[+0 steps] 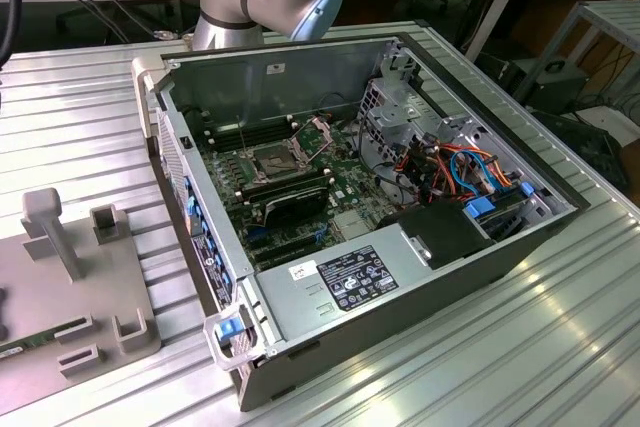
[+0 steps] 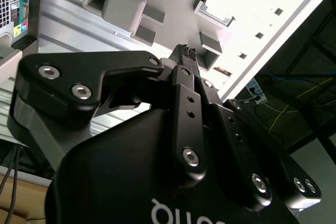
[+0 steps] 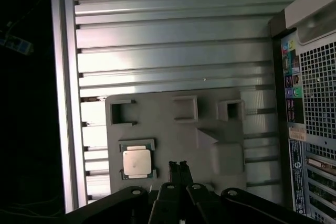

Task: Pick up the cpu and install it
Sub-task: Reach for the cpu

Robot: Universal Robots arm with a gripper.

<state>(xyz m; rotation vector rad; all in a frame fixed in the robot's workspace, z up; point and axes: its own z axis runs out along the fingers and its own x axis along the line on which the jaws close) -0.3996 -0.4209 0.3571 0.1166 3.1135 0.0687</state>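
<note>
exterior view: off the arm, raised and oblique, facing down into the open computer case [image 1: 370,197] on the ribbed metal table [image 1: 560,347]; grey fixture plate [image 1: 50,297] cut by the exterior view's left edge. first wrist view: straight down past the gripper [image 3: 178,164], some way above the fixture plate, cpu [image 3: 137,161] just beside the fingertips. second wrist view: hard against the gripper body, slanting past it. shared in both wrist views: fixture plate, cpu, computer case's rear ports.

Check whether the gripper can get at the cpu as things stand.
Probably yes. The cpu lies uncovered in its holder on the grey fixture plate, with nothing over it. The gripper hangs above the plate, just to one side of the cpu, though its jaws are shut.
</note>
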